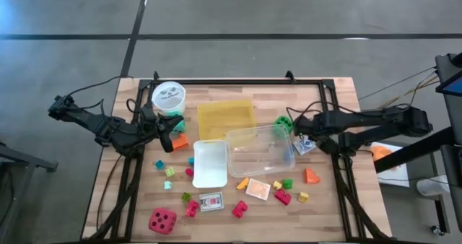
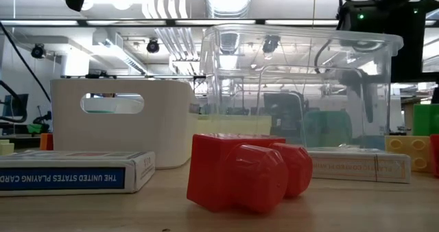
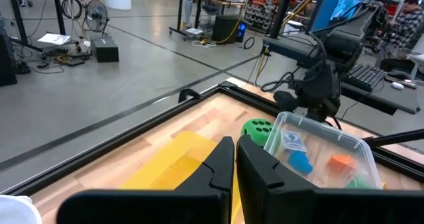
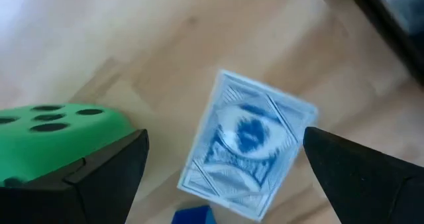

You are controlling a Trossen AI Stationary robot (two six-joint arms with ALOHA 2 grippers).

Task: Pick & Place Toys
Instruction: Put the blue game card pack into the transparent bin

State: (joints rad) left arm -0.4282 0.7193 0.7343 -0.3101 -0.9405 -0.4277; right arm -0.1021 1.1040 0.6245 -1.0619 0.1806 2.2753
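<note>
**Right tool spread over a blue card pack by the green die**

Red block (image 2: 247, 170) sits closest to my low camera, beside a boxed deck of playing cards (image 2: 75, 171) at the table's near edge, with the white bin (image 2: 123, 125) and the clear plastic box (image 2: 302, 95) standing behind them.

My right tool (image 4: 225, 161) hangs over the right side of the table (image 1: 238, 222), fingers spread wide on either side of a blue-backed card pack (image 4: 246, 143) lying flat on the wood. Just beside that pack is the green die (image 4: 56, 134), close to the clear box's right end.

My left tool (image 3: 235, 161) is near the table's left edge, by the white round cup (image 1: 168, 95), its fingers nearly together with nothing between them that I can see.

Other toys lie scattered along the near half of the table: a red die (image 1: 162, 220) toward the near left corner, an orange block (image 1: 311, 175) on the right, plus small red, yellow and green blocks. A yellow tray (image 1: 226, 118) lies at the middle.
</note>
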